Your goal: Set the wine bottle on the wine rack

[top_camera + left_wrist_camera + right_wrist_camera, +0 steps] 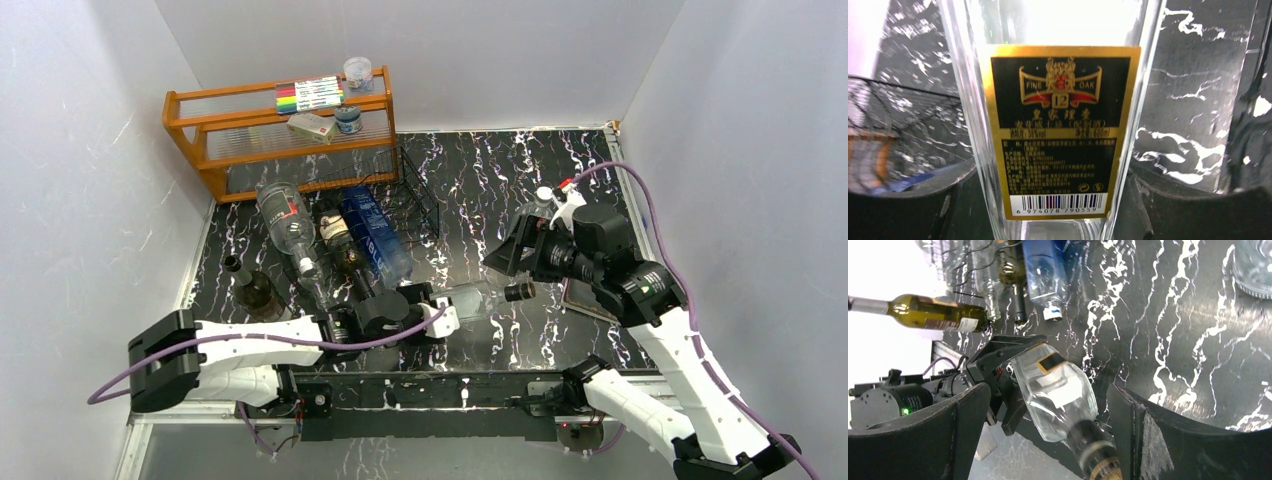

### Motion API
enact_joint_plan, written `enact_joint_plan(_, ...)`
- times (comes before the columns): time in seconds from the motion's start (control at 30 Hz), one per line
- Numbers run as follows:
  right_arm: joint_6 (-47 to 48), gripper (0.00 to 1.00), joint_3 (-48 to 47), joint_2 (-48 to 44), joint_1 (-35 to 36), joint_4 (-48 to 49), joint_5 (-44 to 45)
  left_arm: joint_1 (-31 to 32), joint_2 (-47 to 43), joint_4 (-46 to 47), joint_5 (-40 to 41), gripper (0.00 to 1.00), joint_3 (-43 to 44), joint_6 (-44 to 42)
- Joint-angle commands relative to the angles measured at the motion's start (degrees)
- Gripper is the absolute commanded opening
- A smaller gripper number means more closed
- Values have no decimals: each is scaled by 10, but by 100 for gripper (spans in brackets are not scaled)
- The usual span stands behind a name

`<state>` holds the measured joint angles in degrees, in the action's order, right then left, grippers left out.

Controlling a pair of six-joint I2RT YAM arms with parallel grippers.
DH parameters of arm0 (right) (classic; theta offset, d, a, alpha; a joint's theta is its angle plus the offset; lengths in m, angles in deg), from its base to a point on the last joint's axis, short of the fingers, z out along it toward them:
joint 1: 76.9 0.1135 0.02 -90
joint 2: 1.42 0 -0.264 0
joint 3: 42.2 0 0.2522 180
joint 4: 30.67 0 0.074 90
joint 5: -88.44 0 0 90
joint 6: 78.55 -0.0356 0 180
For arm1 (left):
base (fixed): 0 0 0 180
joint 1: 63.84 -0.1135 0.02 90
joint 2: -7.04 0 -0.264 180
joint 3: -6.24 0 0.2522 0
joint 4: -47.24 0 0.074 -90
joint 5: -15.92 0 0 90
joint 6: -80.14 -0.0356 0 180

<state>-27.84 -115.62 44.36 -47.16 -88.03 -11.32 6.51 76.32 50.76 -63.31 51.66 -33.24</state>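
Table top [480, 170]: black, white-veined marble pattern. Orange wooden shelf [178, 112] stood in the far left corner. Black wire wine rack [416, 192] sat just in front of it. Dark green bottle [258, 292] near the left edge, beside the rack; upright or tilted, could not tell. Clear wine bottle [474, 299] was held sideways in the left pincer near the front middle, clear of the top. Clear glass vessel [543, 197] far right, partly hidden.

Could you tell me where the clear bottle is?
Top view: the clear bottle is held sideways by the left pincer near the front middle, just right of the wine rack.
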Motion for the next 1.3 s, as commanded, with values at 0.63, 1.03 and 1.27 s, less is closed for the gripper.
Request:
enact_joint_plan(0.63, 230, 98, -9, 67, -1, -12, -228, 3, -86, 31, 22, 8, 88, -476)
enact_joint_plan(1.03, 233, 97, 56, 43, 6, -22, -248, -53, -81, 42, -40, 8, 102, -436)
enact_joint_plan(1.27, 222, 92, 63, 49, 12, 1, -259, -80, -74, 43, -72, 8, 116, -416)
